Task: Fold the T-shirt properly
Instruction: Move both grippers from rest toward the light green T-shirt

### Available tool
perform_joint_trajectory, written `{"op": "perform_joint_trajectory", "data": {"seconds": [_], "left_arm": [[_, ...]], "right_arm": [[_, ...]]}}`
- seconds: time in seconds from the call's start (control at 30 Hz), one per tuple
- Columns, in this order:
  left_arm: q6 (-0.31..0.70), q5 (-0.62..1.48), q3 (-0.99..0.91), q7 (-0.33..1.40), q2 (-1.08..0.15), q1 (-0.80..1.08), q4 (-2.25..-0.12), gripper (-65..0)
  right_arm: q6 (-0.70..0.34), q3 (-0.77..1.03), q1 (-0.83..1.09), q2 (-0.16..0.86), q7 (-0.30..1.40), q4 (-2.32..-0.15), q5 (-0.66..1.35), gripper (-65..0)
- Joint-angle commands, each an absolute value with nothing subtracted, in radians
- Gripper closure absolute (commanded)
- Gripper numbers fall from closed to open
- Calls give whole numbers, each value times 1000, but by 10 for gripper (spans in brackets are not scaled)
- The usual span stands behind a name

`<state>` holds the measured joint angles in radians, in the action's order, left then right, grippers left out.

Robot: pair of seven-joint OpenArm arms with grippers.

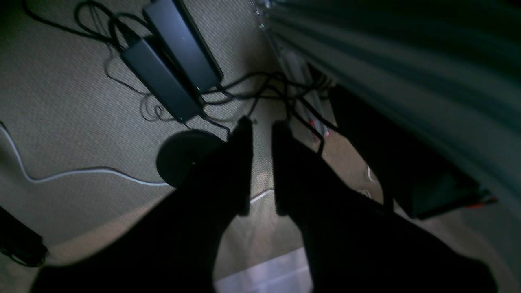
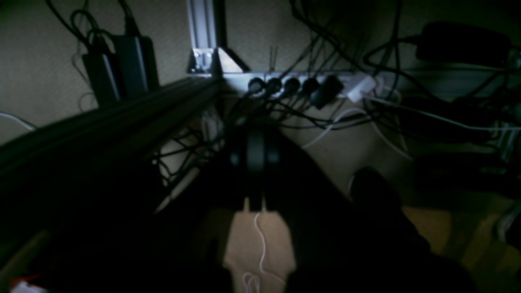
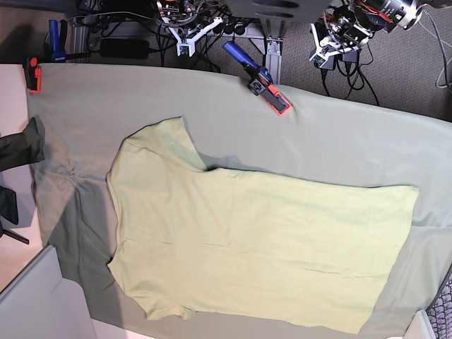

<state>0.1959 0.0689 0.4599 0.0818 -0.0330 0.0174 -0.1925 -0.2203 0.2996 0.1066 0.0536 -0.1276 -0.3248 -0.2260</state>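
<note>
T-shirt (image 3: 254, 240) lies spread flat on the grey-green cloth (image 3: 353, 134) covering the counter (image 3: 14, 92). Its long axis runs across the base view: collar end and sleeves at that view's left, hem at its right. One sleeve points toward the far edge, the other toward the near edge. Not yet folded at all.

Both arms are parked beyond the far edge of the counter, well apart from the shirt. Left claw (image 1: 262, 162) hangs over the carpet and cables; its two fingers (image 1: 244, 162) stand slightly parted with floor showing between them, nothing held. Right claw (image 2: 255, 162) looks down at a power strip (image 2: 309, 83) and wiring; the view is dark, fingers seem pressed together, nothing visibly gripped.

From both claws the shirt lies toward the near side of the counter. Judging by the base view, the right arm (image 3: 187, 18) sits closer to the sleeve end, the left arm (image 3: 346, 28) closer to the hem end. A clamp (image 3: 265, 85) rests on the cloth between them.
</note>
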Motion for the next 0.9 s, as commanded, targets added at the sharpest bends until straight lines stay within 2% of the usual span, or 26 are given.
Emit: {"op": "perform_joint_trajectory", "data": {"seconds": [0.0, 0.27, 0.73, 0.87], "left_arm": [[213, 71, 462, 76, -34, 25, -201, -85], [214, 105, 444, 52, -36, 73, -259, -85], [214, 115, 224, 88, -37, 73, -326, -87], [215, 115, 218, 83, -54, 88, -326, -87]], "right_arm": [[-217, 299, 120, 62, -140, -335, -223, 0], [-217, 299, 178, 76, -143, -404, -155, 0], [-218, 299, 178, 78, -143, -429, -138, 0], [-252, 299, 184, 79, -143, -429, -138, 0]]}}
